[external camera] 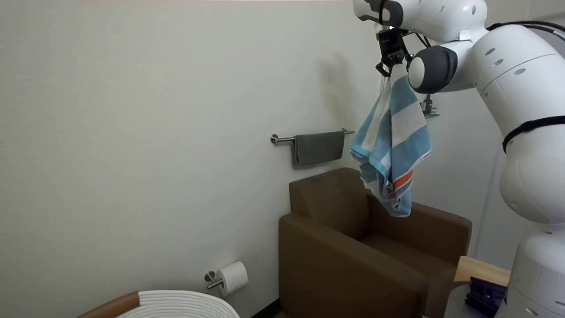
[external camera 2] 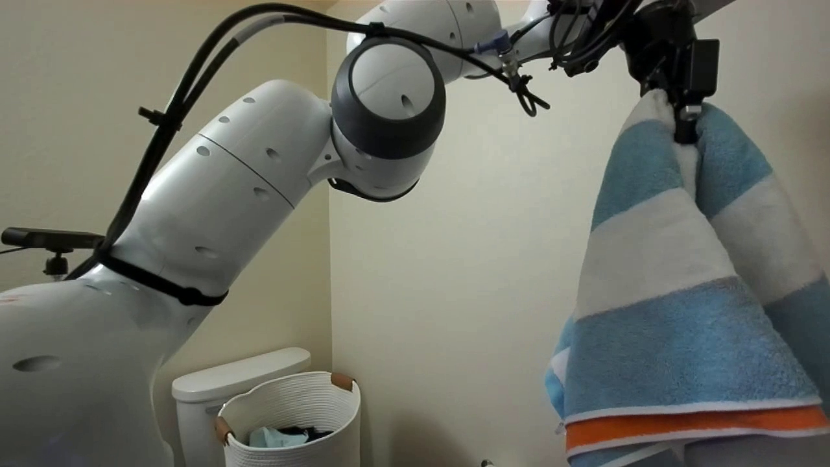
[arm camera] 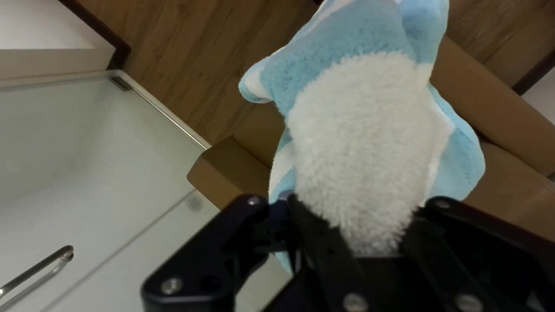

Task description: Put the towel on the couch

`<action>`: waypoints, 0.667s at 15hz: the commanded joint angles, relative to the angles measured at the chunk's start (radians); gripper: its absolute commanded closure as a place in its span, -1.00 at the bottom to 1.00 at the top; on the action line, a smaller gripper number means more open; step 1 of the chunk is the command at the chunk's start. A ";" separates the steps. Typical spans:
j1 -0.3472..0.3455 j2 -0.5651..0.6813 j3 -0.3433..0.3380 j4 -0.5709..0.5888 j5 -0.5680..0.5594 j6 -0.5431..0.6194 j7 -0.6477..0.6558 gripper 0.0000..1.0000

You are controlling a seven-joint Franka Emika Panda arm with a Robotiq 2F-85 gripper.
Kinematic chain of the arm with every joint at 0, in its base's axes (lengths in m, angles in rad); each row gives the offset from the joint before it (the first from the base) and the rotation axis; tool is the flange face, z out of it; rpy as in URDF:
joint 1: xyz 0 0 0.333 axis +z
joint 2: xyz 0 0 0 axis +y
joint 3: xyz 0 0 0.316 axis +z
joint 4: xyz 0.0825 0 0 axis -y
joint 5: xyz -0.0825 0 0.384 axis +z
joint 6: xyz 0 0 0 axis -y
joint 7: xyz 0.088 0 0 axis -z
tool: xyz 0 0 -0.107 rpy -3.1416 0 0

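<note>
A blue and white striped towel with an orange band hangs from my gripper in an exterior view (external camera: 393, 128) and in the other exterior picture (external camera 2: 674, 344). The gripper (external camera: 394, 66) is shut on the towel's top, also in an exterior view (external camera 2: 684, 123). In the wrist view, the bunched towel (arm camera: 364, 130) fills the space between the dark fingers (arm camera: 355, 208) and hides their tips. The couch, a brown armchair (external camera: 344, 265), stands below; the towel's lower end hangs in front of its backrest in that picture. Parts of the couch (arm camera: 511, 186) show under the towel in the wrist view.
A grey towel (external camera: 318, 148) hangs on a wall bar. A toilet roll (external camera: 234, 278) sits lower on the wall. A white basket (external camera 2: 298, 447) holding cloth stands beside a toilet (external camera 2: 240, 375). A glass panel (arm camera: 86, 143) is beside the couch in the wrist view.
</note>
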 commanded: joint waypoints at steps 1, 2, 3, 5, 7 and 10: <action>-0.038 0.020 0.004 0.006 0.033 -0.027 0.073 0.79; -0.042 0.027 0.002 0.008 0.033 -0.032 0.089 0.79; -0.051 0.032 0.002 0.009 0.034 -0.037 0.096 0.79; -0.059 0.042 -0.002 0.016 0.028 -0.030 0.117 0.79; -0.069 0.042 -0.009 0.020 0.022 -0.015 0.147 0.79; -0.093 0.014 -0.011 -0.005 0.031 0.012 0.198 0.79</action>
